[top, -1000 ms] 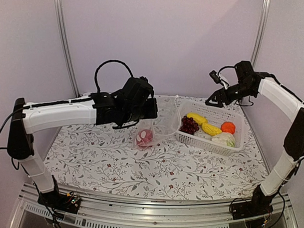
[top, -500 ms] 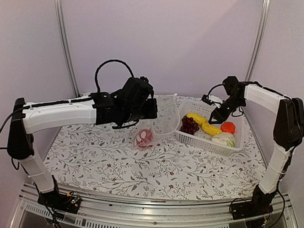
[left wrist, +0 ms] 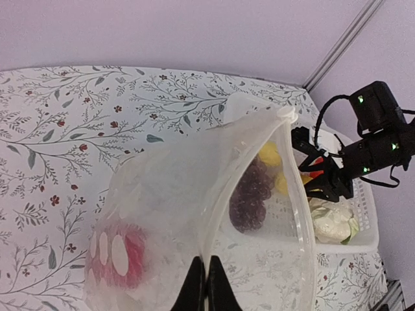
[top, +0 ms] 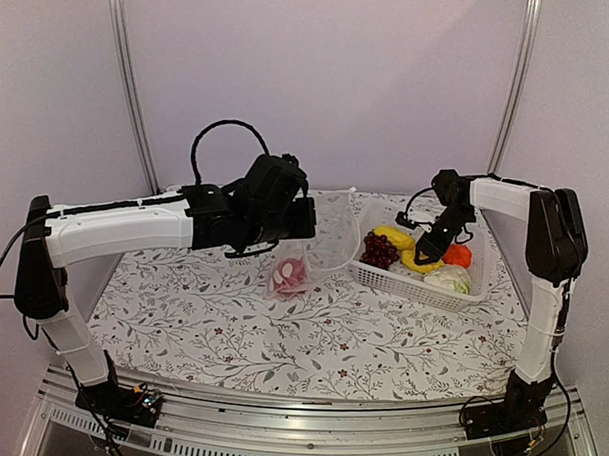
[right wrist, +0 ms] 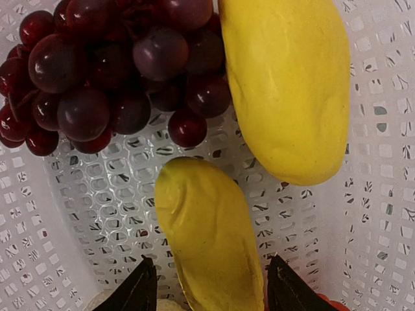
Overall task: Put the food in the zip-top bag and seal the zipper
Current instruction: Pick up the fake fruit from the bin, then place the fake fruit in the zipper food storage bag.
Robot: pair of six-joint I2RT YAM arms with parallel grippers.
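Pink-and-white piece blurred inside zip-top bag [left wrist: 181, 168] | left end effector [left wrist: 206, 285] clamped on its rim | right end effector [right wrist: 211, 260] apart astride yellow piece [right wrist: 202, 217]

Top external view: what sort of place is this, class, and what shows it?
Probably a robot lab booth: two arms bolted to a metal rail, plain walls with metal posts, toy food in a white basket.
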